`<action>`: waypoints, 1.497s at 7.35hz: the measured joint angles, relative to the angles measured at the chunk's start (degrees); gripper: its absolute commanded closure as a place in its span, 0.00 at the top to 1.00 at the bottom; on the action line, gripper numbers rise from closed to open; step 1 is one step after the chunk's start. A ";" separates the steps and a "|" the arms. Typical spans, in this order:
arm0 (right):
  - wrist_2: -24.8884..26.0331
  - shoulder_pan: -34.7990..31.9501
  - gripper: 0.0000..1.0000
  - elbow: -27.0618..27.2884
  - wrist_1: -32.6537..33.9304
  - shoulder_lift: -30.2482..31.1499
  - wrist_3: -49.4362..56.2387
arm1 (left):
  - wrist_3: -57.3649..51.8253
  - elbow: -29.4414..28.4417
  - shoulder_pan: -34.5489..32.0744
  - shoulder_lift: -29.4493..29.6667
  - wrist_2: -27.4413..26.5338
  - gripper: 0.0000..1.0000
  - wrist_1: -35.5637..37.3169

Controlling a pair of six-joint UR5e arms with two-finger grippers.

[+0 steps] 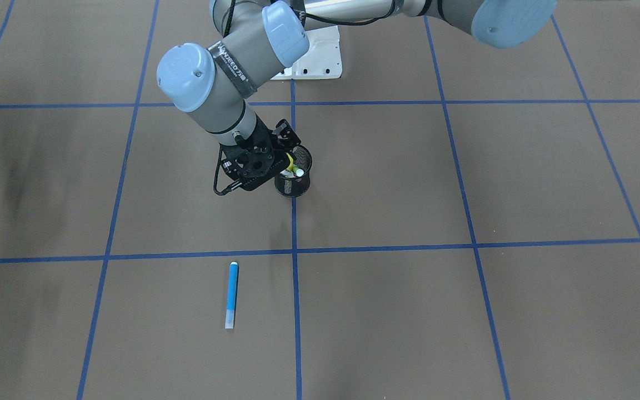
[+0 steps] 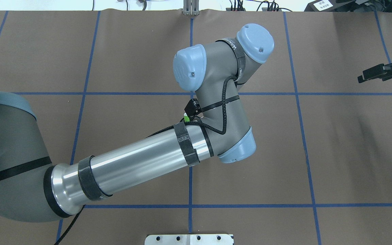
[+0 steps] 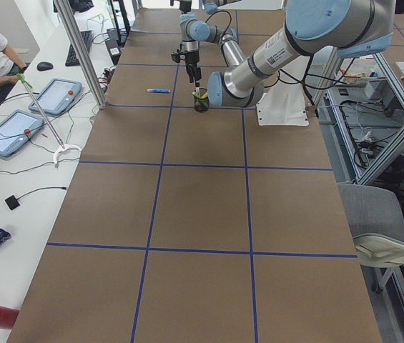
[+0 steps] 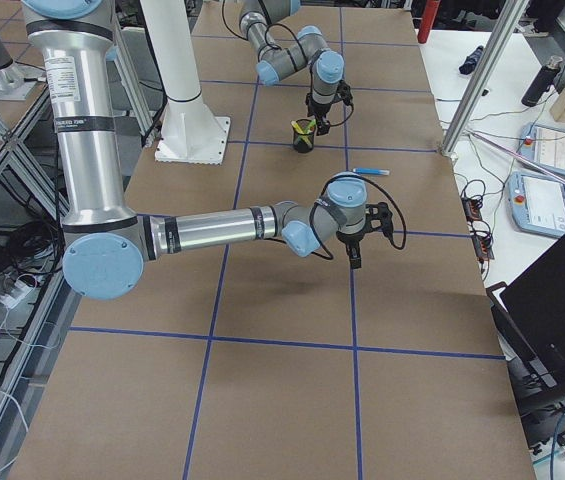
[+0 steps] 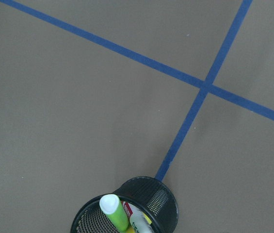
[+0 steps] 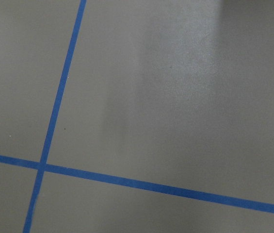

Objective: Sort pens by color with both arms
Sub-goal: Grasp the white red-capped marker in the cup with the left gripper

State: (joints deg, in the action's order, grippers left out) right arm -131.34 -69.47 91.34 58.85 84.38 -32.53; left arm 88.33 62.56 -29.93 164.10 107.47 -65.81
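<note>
A: Which step is this?
B: The left gripper (image 1: pixel 285 151) is hanging right over the black mesh cup (image 5: pixel 162 200), centre of the front view. I'm reading it as going for a pen.

A: Fingers?
B: The left ones are spread wide, just starting to close. The wrist is blocking them from above and the wrist view is showing none. As for the right gripper (image 4: pixel 354 258): nothing is showing in it, but spread or clenched, I can't tell.

A: Where are the pens?
B: The blue pen (image 1: pixel 232 295) is lying flat on the table (image 1: pixel 409 311), lower centre-left of the front view, well apart from the cup. The green pen (image 5: pixel 116 213), red-capped white pen (image 5: pixel 137 224) and yellow pen (image 1: pixel 289 163) are standing in the cup, leaning together.

A: How to do it well?
B: My guess is to take one pen only. Green is sticking up highest, so it's the easiest. Pinch near the cap and lift straight up, otherwise the light cup is probably tipping or dragging along. Then set it in its own square, away from blue.

A: Arm pose?
B: The left arm (image 2: pixel 141 160) is reaching in from the left edge of the overhead view to the centre, with the wrist folded and the tool pointing down. The right arm (image 4: pixel 212 228) is stretching out low, tool pointing down, at the overhead view's right edge and far from the cup.
</note>
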 measured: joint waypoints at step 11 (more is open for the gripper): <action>0.90 -0.04 0.99 0.66 -0.14 -0.51 -0.40 | 0.12 3.24 -0.16 0.35 -0.22 0.00 0.45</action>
State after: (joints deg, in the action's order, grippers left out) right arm -130.45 -69.51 92.00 58.71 83.87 -32.93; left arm 88.45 65.81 -30.09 164.45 107.25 -65.37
